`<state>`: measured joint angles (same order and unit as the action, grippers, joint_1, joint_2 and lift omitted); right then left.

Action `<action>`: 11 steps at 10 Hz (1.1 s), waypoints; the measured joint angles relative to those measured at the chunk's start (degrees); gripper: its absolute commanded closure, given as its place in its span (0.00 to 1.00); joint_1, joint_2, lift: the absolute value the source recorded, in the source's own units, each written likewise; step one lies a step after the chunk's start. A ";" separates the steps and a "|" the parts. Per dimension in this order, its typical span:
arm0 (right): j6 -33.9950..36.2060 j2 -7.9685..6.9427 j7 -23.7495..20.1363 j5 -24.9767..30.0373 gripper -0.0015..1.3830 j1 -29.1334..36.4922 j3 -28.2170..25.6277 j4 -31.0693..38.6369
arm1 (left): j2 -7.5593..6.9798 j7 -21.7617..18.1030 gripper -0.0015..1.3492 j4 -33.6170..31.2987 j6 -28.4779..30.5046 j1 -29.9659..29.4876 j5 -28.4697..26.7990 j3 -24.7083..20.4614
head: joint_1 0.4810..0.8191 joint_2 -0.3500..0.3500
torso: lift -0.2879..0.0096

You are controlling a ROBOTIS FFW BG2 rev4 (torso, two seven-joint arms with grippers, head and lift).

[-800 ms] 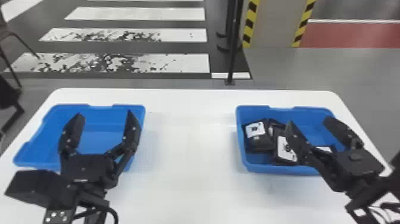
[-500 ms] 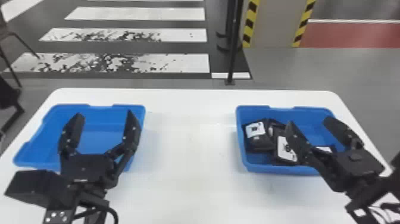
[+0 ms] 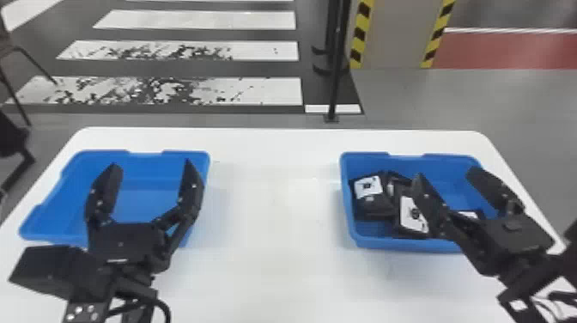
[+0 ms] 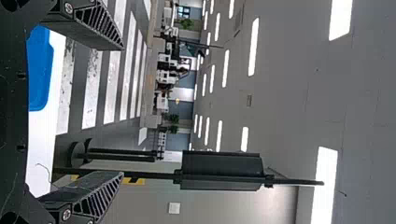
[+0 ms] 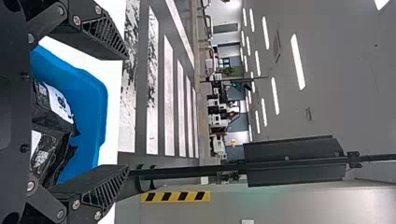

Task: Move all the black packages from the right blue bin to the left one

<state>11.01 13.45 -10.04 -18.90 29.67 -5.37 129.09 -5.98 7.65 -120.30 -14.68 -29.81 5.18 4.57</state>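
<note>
Black and wrapped like a soft pouch, the leftmost package with white label lies inside the blue plastic right bin, beside its left wall. Its long axis you cannot judge surely. From your black two-finger right gripper, it lies to the left and, I think, lower. This gripper is the nearer one, spread wide and empty. Your matching left gripper, at the blue plastic left bin, is also wide and empty.
</note>
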 measured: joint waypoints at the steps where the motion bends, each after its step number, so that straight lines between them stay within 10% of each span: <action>1: 2.32 0.05 -0.02 0.18 0.15 -1.35 0.00 -0.12 | -0.01 0.00 0.08 0.00 0.04 0.00 -0.03 0.01 | 0.63 0.49 | 0.36; 6: 28.97 0.87 0.03 0.87 0.16 -12.12 -0.09 -1.62 | -0.18 0.00 0.08 0.05 0.05 0.06 -0.02 0.37 | 0.63 0.48 | 0.36; 11: 37.53 0.88 2.14 -0.13 0.17 -16.34 0.65 -6.78 | -0.26 0.00 0.08 0.45 -0.29 0.13 0.03 0.54 | 0.63 0.47 | 0.36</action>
<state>48.54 14.32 -7.90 -19.03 13.32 -4.72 122.31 -6.24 7.65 -119.85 -14.97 -29.68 5.21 5.11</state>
